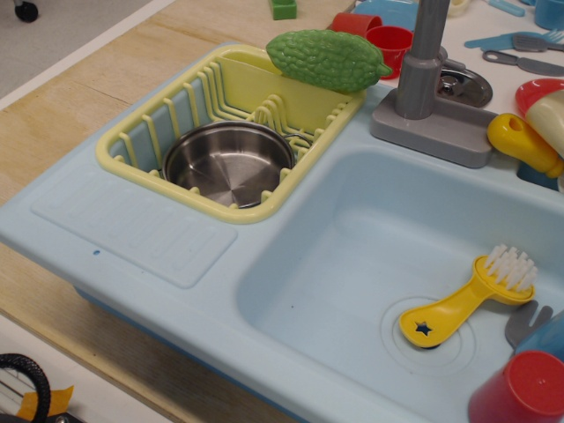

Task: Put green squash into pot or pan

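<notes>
Green squash perched on the dish rack's rim, steel pot down inside the rack.

In the only view, the bumpy green squash (328, 60) lies across the far corner of the yellow dish rack (132, 163), tip pointing toward the grey toy faucet (429, 84). The stainless-steel pot (227, 165) sits empty in the rack's near end, apart from the squash. A yellow dish brush (471, 295) lies in the pale blue sink basin (352, 256) over the drain. No gripper appears, so its state cannot be seen.
</notes>
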`<action>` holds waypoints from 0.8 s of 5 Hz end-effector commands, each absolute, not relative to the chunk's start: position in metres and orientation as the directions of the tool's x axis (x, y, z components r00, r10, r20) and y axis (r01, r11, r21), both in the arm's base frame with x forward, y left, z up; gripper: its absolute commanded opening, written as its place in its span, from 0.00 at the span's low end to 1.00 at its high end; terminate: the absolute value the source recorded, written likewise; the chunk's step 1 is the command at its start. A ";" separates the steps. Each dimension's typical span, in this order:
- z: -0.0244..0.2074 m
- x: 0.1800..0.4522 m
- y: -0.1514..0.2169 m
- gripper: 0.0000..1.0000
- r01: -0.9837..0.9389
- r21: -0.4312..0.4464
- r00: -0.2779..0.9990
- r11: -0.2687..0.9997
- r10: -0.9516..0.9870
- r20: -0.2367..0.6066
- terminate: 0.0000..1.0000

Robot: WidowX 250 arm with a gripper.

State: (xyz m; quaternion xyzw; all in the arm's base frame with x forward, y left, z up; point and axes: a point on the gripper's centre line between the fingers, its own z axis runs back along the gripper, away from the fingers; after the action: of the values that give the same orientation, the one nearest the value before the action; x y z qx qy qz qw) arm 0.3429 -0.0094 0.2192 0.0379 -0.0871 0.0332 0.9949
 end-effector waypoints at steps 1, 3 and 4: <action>0.219 0.343 -0.009 1.00 -0.073 0.070 0.983 0.995 0.059 0.176 0.00; 0.231 0.341 -0.006 1.00 0.329 0.166 0.913 0.930 -0.357 0.195 0.00; 0.235 0.347 -0.003 1.00 0.548 0.214 0.796 0.809 -0.583 0.165 0.00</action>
State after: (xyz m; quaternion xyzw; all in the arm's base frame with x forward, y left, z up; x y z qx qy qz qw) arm 0.3492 -0.0078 0.2099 0.0511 -0.0936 -0.3864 0.9161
